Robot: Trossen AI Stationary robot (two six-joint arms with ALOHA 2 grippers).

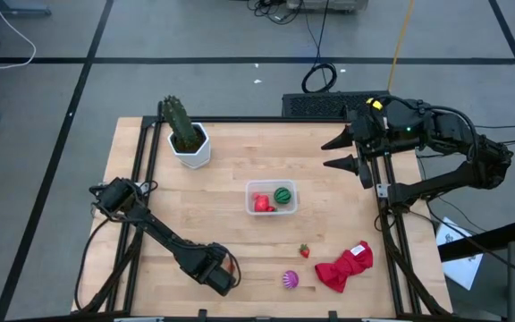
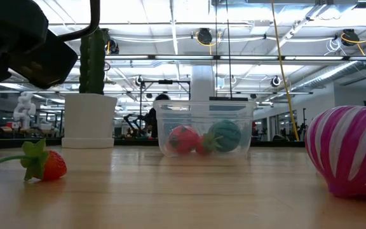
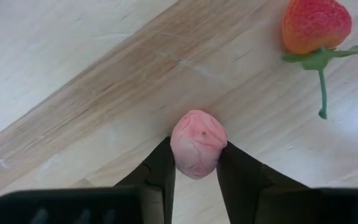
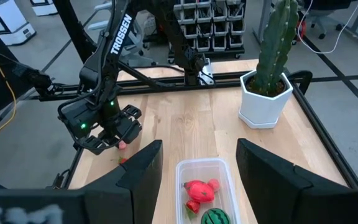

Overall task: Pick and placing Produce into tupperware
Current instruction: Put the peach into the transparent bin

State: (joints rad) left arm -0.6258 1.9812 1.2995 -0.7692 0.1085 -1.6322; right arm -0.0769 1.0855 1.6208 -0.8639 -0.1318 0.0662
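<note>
The clear tupperware [image 1: 271, 198] stands mid-table and holds a red piece [image 1: 261, 203] and a green striped ball [image 1: 282, 194]. A strawberry [image 1: 304, 251] and a purple striped piece [image 1: 290, 280] lie on the wood near the front edge. My left gripper [image 3: 196, 155] points down near the front edge, left of the strawberry [image 3: 314, 26], shut on a small pink piece [image 3: 197, 140]. My right gripper [image 1: 329, 154] hangs high at the far right, open with nothing between its fingers, looking down over the tupperware [image 4: 205, 186]. My left gripper pinches the pink piece by its two opposite sides [image 3: 178, 149] between its two fingers. The fingers come from above, pointing down. The piece stands out past the fingertips [image 3: 163, 163]. Whether it still rests on the wood cannot be told.
A green cactus in a white hexagonal pot [image 1: 189, 143] stands at the far left. A crumpled red cloth [image 1: 345, 266] lies at the front right. Bare wood lies between the left gripper and the tupperware. A black frame [image 1: 392, 215] edges the table.
</note>
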